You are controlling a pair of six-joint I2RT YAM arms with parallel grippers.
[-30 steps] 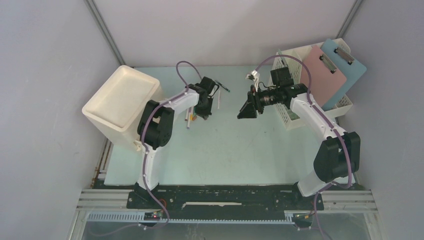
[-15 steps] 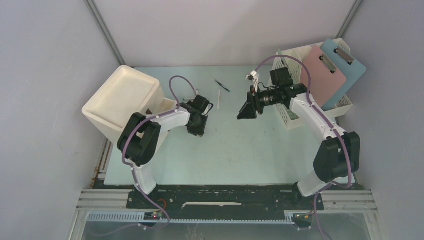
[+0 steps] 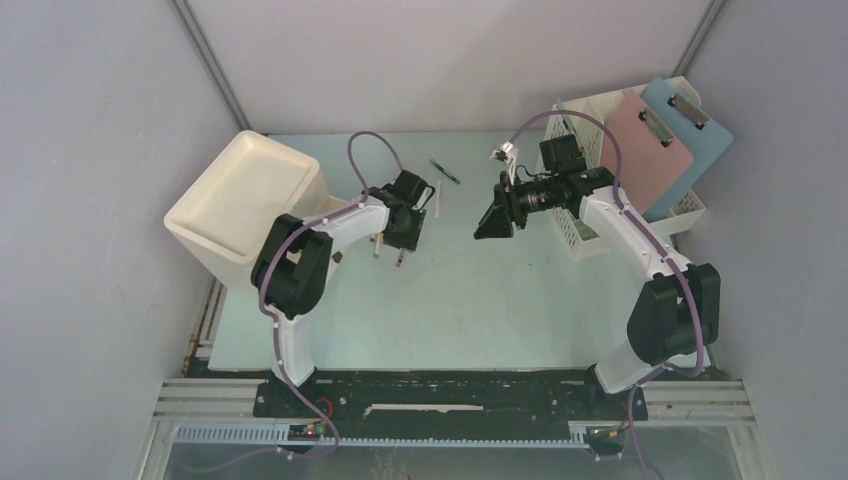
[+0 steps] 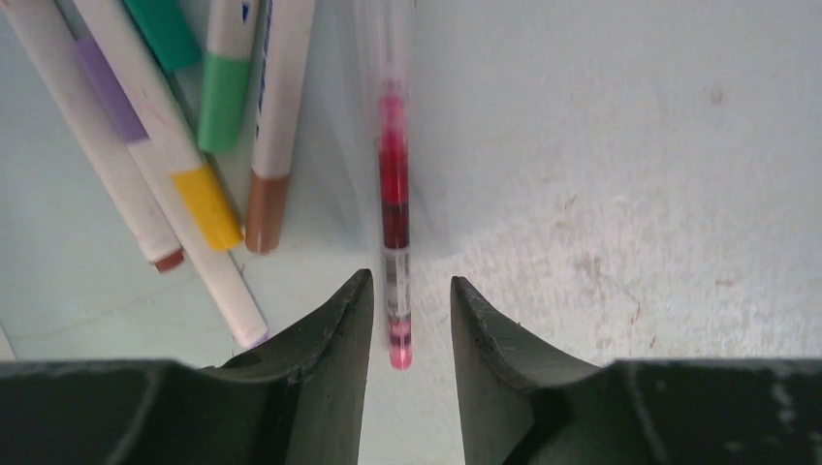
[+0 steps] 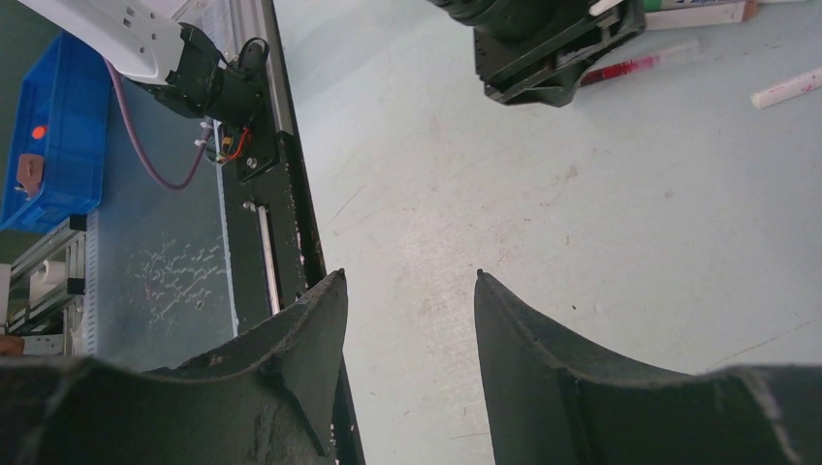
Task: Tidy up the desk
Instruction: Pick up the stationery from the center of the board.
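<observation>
As left jaws gape, red pen (image 4: 394, 223) lies between.

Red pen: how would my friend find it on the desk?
On the pale green desk, look beside the big white bin, where the left tool hangs by some markers. The red pen lies between its open jaws. It is thin and see-through with red inside; the markers are fat, white, with coloured bands.
</observation>
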